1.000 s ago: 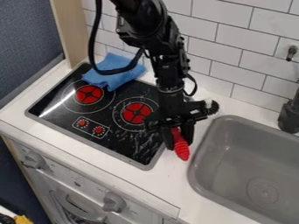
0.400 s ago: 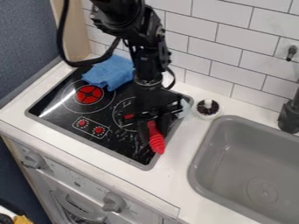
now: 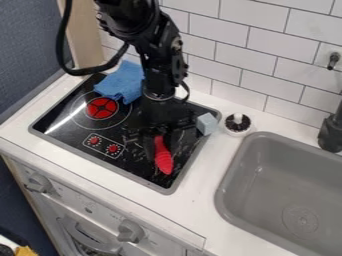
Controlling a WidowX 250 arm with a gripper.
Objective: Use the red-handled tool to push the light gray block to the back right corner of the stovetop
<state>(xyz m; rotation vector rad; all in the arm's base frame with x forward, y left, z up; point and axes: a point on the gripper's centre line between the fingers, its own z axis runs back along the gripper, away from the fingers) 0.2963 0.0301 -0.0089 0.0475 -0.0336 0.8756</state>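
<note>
The red ridged object (image 3: 163,157), just below the frame's centre, could twist or slip from the jaws, which hold it near its upper end, leaving the lower part unsupported over the smooth cooktop (image 3: 73,135). It looks bright, elongated and blunt-tipped.

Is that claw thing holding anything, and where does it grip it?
Yes: the gripper holds a red object by its upper part, with the ridged end sticking out below.
</note>
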